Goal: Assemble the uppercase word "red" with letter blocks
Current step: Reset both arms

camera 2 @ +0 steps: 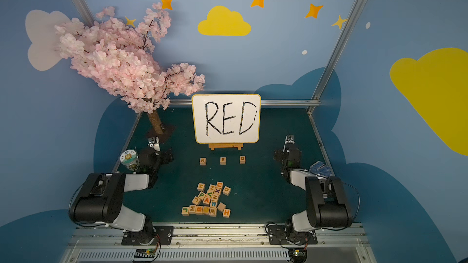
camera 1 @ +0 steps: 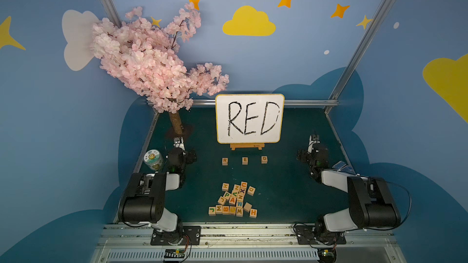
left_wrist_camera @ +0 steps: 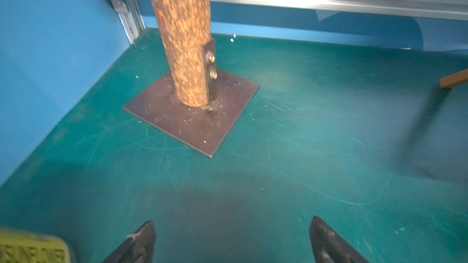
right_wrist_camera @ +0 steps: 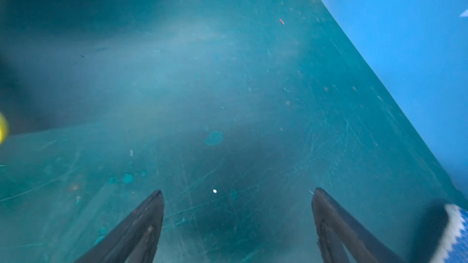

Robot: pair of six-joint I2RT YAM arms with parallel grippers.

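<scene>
Three pale wooden letter blocks stand in a spaced row in front of the whiteboard: R (camera 1: 225, 161) (camera 2: 202, 161), E (camera 1: 244, 160) (camera 2: 222, 160) and D (camera 1: 264, 159) (camera 2: 242, 159), each with an orange-brown letter on top. A loose pile of other letter blocks (camera 1: 234, 199) (camera 2: 208, 199) lies nearer the front. My left gripper (camera 1: 179, 143) (left_wrist_camera: 231, 226) hangs open at the far left by the tree's base, with nothing between its fingers. My right gripper (camera 1: 313, 139) (right_wrist_camera: 238, 193) is open over bare mat at the far right. Both are well away from the blocks.
A yellow-framed whiteboard (camera 1: 249, 118) with "RED" handwritten stands on a small wooden easel at the back. A pink blossom tree has its trunk (left_wrist_camera: 182, 36) bolted to a dark plate (left_wrist_camera: 192, 120). A round tin (camera 1: 152, 160) sits at the left; a blue-white cloth (camera 1: 343, 167) lies at the right.
</scene>
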